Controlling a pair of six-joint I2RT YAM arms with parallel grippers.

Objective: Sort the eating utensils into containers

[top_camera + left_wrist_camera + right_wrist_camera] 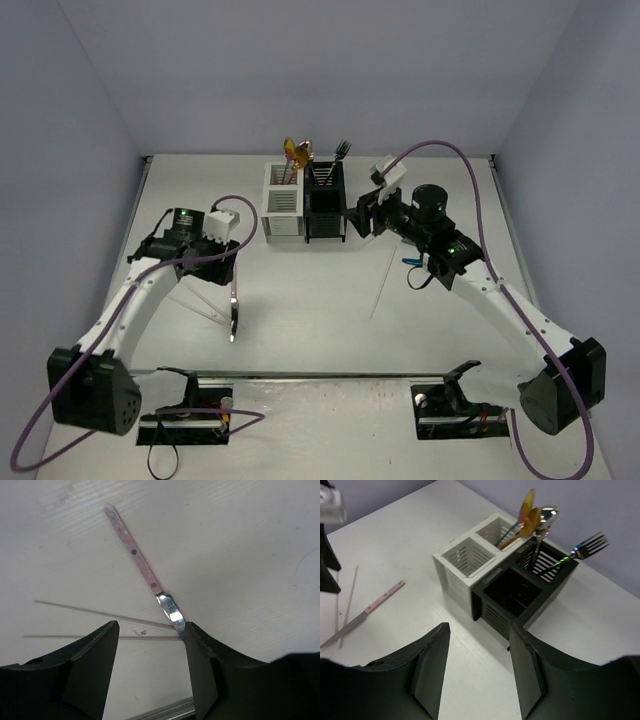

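Light: even, cool, from overhead. Table (320,310) reads bright white, walls bluish-grey. Shadows are soft and short under both arms and beside the containers (305,205). Hard glint on the knife blade (170,610). Left gripper's fingers (90,675) are near-black and slightly soft up close. Top view sharp; faint sheen along the table's near edge

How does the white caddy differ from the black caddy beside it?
Colour: the white caddy is pale, the black caddy dark. Contents: the white caddy's rear compartment holds gold spoons, the black caddy's holds a fork and a silver spoon. Both are upright, slotted, joined, with empty front compartments.
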